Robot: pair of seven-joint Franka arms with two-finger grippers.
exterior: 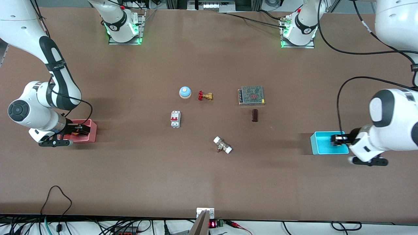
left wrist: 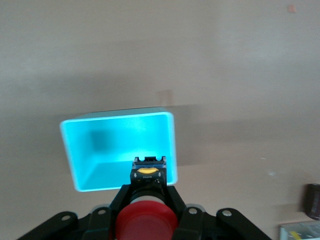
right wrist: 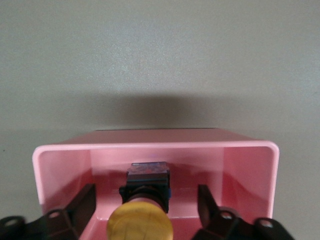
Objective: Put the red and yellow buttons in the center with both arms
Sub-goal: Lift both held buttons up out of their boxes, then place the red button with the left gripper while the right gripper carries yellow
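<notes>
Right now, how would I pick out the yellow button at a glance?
Find the pink bin at the right arm's end of the table. Inside it, between the right gripper's open fingers, sits the yellow button: a round orange-yellow cap on a small black body. Its lookalike, the red button, is held by the left gripper at the cyan bin.

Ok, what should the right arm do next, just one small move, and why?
Probably close the right pincer on the yellow button. Its fingers stand open on either side of the button, which sits in the pink bin, not touching it. The left pincer grips the red button over the cyan bin.
</notes>
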